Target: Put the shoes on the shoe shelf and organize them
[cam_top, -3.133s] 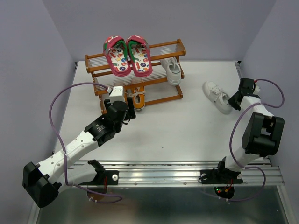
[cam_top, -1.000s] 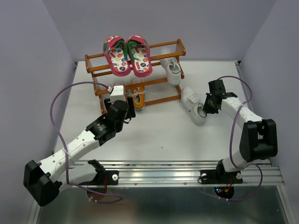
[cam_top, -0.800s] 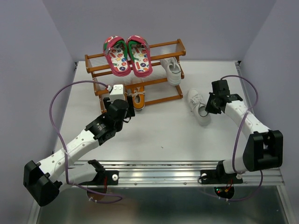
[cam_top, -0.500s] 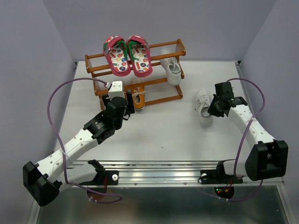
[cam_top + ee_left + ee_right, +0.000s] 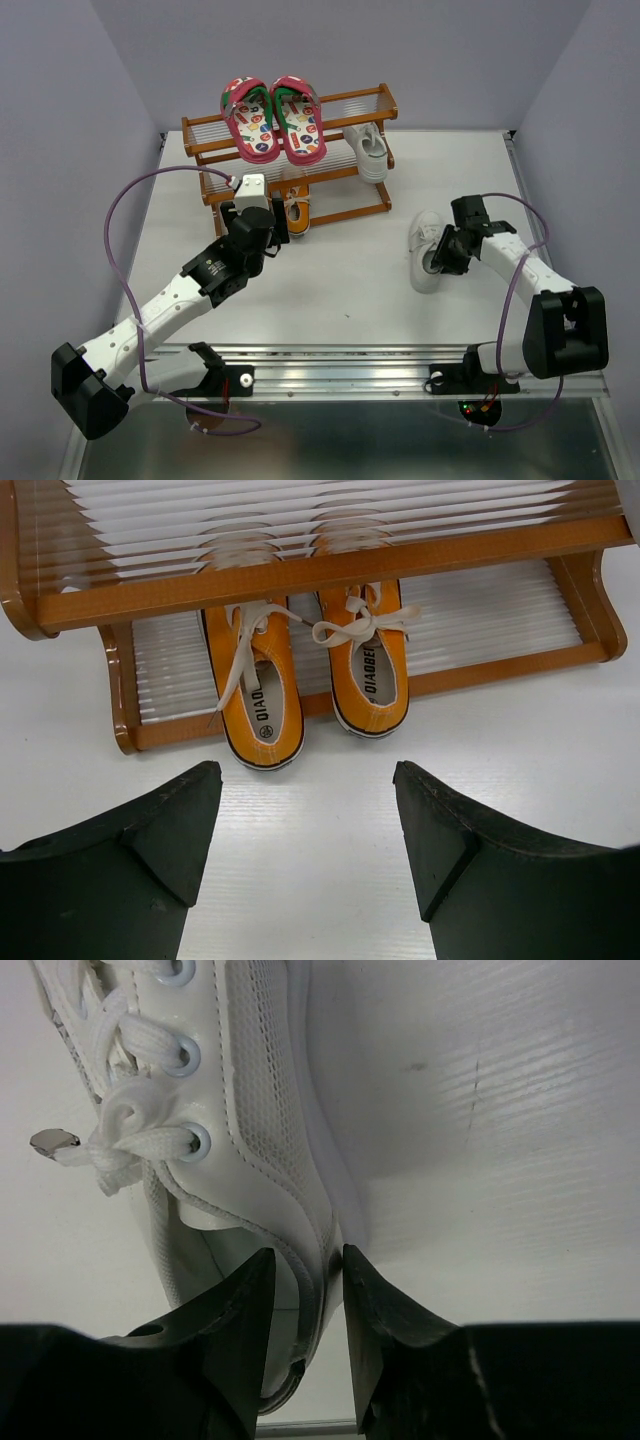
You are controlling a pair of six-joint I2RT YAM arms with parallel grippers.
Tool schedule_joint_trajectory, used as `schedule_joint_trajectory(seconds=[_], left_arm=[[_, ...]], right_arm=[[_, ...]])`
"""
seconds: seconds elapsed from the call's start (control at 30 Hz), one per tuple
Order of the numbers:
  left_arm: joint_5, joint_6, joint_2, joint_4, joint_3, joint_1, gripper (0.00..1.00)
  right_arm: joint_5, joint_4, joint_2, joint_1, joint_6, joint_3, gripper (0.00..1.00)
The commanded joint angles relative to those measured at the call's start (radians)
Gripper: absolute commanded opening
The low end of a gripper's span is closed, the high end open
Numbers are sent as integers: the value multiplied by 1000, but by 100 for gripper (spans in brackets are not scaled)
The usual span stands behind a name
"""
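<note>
The shelf [image 5: 345, 100] is an orange-brown wooden frame with two tiers of thin pale rods; the pink pair [image 5: 272, 118], glossy with bright sticker prints, lies on the top tier at upper centre; one white sneaker [image 5: 367, 150] sits at the shelf's right end. The orange pair [image 5: 372, 670], canvas with white laces and white insoles, stands side by side on the lower tier, heels toward my left wrist camera. The loose sneaker [image 5: 424, 252], smooth white with mesh side panels and metal-tipped laces, lies on the white table [image 5: 340, 270] at centre right, well apart from the shelf.

Three seconds ago that sneaker lay near the right edge; it then went left almost to the shelf's corner, and now it is lower and more central. The left arm has barely shifted.

The left arm runs diagonally from lower left up to the shelf; the left gripper [image 5: 302, 775] hangs before the orange pair, jaws spread wide, holding nothing. The right arm folds in from the right edge; the right gripper [image 5: 305, 1253] straddles the sneaker's side wall at the opening, jaws slightly parted; I cannot tell whether they press it.
</note>
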Motion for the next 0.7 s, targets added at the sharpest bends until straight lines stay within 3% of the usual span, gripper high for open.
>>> schedule_joint_trajectory(seconds=[0.0, 0.1, 0.13, 0.17, 0.23, 0.43, 0.67], left_arm=[[-8, 7, -3, 33, 30, -3, 81], [-10, 5, -1, 37, 33, -3, 81], [-10, 5, 2, 36, 34, -3, 81], [-10, 7, 3, 36, 36, -3, 81], [-15, 11, 2, 36, 42, -3, 81], [11, 22, -14, 42, 71, -1, 83], [-13, 38, -40, 28, 120, -1, 83]], right_arm=[[-7, 40, 30, -3, -41, 18, 39], [-21, 61, 41, -3, -44, 0, 34], [-21, 60, 38, -3, -44, 1, 19], [-20, 56, 30, -3, -42, 3, 10], [-3, 35, 7, -3, -44, 26, 1], [114, -104, -79, -3, -93, 180, 1], [148, -230, -132, -3, -172, 409, 1]])
